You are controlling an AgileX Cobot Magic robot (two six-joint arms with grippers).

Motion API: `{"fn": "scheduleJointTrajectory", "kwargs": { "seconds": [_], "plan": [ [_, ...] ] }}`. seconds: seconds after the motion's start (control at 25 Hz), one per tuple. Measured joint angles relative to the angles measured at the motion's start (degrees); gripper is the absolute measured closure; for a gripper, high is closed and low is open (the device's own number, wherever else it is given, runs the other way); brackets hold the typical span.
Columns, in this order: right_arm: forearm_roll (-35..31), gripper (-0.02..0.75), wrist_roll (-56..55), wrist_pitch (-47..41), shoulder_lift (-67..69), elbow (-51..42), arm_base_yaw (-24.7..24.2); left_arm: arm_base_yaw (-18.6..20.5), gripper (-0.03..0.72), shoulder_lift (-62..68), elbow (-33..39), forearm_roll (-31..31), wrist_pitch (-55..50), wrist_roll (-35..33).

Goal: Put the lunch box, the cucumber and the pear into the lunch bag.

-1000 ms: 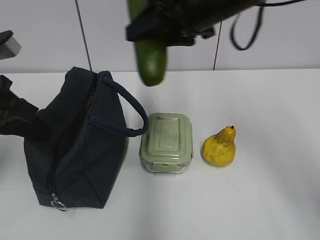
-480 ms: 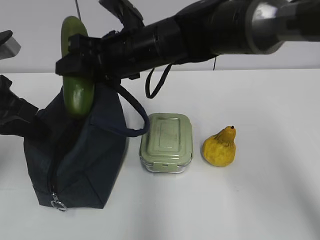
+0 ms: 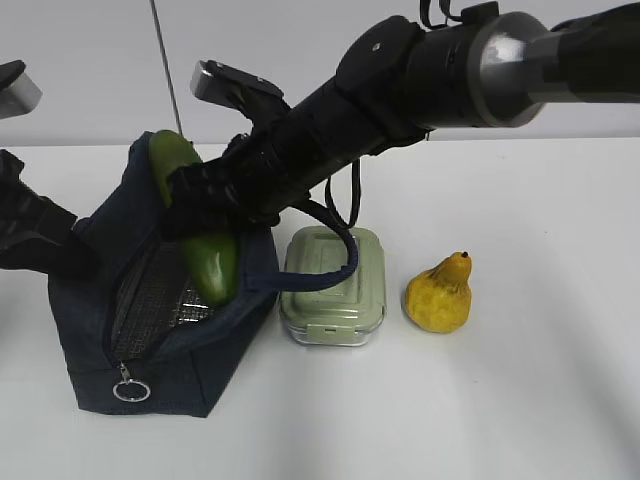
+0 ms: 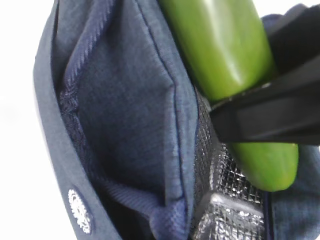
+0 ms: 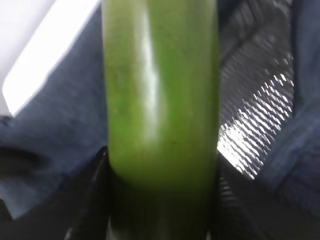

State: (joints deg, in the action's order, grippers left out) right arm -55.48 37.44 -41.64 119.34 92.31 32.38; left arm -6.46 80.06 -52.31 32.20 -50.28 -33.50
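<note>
My right gripper [image 3: 200,205] reaches across to the left and is shut on the dark green cucumber [image 3: 210,265]. The cucumber hangs tilted, its lower end inside the open mouth of the navy lunch bag [image 3: 190,370], over the silver foil lining [image 3: 150,295]. In the right wrist view the cucumber [image 5: 160,90] fills the frame between my fingers [image 5: 95,200]. My left gripper [image 3: 70,255] is at the bag's left side, apparently shut on its fabric [image 4: 125,100]; its fingers are hidden. The sage-green lunch box [image 3: 325,300] and yellow pear [image 3: 440,295] sit on the table right of the bag.
One bag handle [image 3: 340,270] lies across the lunch box lid. The zipper's ring pull [image 3: 131,388] hangs at the bag's front corner. The table is white, with a grey wall behind.
My right arm has swung left and lowered the cucumber into the bag's mouth. The bag has spread open, showing the foil lining, and its handle has dropped onto the lunch box.
</note>
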Motion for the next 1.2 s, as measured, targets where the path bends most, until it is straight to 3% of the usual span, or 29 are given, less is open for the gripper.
{"fn": "scheduleJointTrajectory", "kwargs": {
  "seconds": [0.16,0.4,0.56,0.84,1.04,1.2],
  "plan": [
    [4.67,0.330,-3.05,-2.29,0.00,0.00,0.00,0.00,0.704,0.00,-0.01,0.00,0.05,0.00],
    [5.89,0.160,-2.89,-8.56,0.00,2.80,0.00,0.00,0.704,0.00,-0.07,0.00,0.05,0.00],
    [8.06,0.134,-4.50,-13.65,0.00,7.91,-0.11,0.00,0.704,0.00,-0.07,0.00,0.05,0.00],
    [29.42,0.134,-16.17,-19.06,-0.82,17.56,-0.23,0.00,0.704,0.00,-0.07,0.00,0.05,0.00],
    [47.48,0.144,-23.90,-21.96,-4.86,18.68,-0.62,0.00,0.704,0.00,-0.07,-0.12,0.05,0.00],
    [51.20,0.147,-26.88,-26.44,-5.49,18.19,-5.33,0.00,0.704,0.00,-0.07,-0.29,0.05,0.00]
  ]
}}
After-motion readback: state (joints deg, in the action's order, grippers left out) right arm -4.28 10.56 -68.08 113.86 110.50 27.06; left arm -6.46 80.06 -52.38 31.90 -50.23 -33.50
